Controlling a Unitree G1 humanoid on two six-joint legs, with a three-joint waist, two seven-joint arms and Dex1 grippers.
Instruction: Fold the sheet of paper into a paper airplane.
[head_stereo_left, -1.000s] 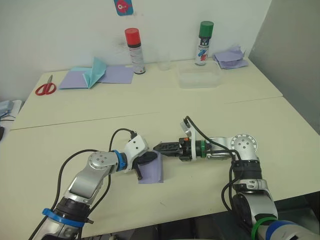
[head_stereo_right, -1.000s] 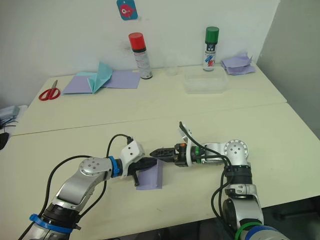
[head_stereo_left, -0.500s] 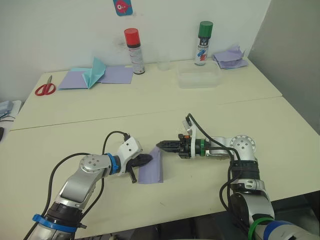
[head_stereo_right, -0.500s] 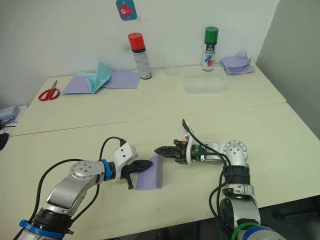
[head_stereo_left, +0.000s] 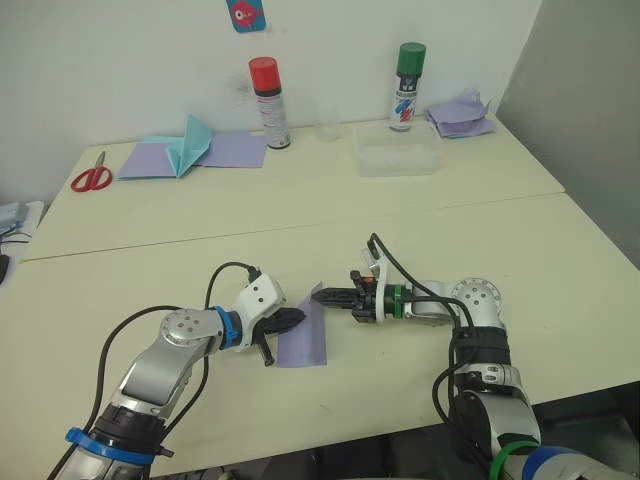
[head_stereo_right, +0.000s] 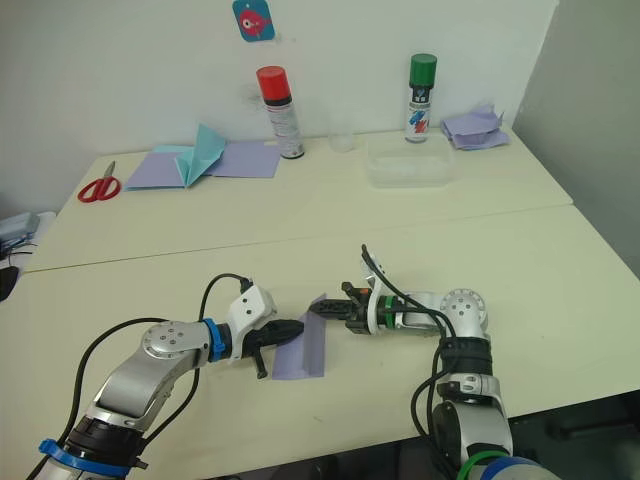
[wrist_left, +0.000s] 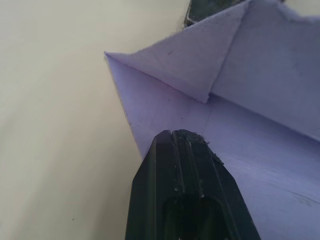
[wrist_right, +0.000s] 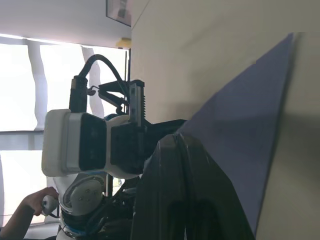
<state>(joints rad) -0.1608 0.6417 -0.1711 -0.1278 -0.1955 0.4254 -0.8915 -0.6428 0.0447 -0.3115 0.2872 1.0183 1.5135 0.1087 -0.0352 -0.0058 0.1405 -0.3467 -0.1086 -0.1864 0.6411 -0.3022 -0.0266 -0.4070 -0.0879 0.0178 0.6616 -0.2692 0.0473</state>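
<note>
while the sheet of paper (head_stereo_left: 303, 337) lies on the near tabletop (head_stereo_left: 400, 220), the closed left claw (head_stereo_left: 296, 319) presses its left edge and the right claw (head_stereo_left: 318, 296) pinches its raised far corner.

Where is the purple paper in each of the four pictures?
Left eye view: the sheet of paper lies low in the middle, between the two claws.
Right eye view: same spot, low in the middle.
Left wrist view: it spreads across the upper right, beyond the left claw.
Right wrist view: it slants across the right side.
Shared landmark: the cream table under the paper.
</note>
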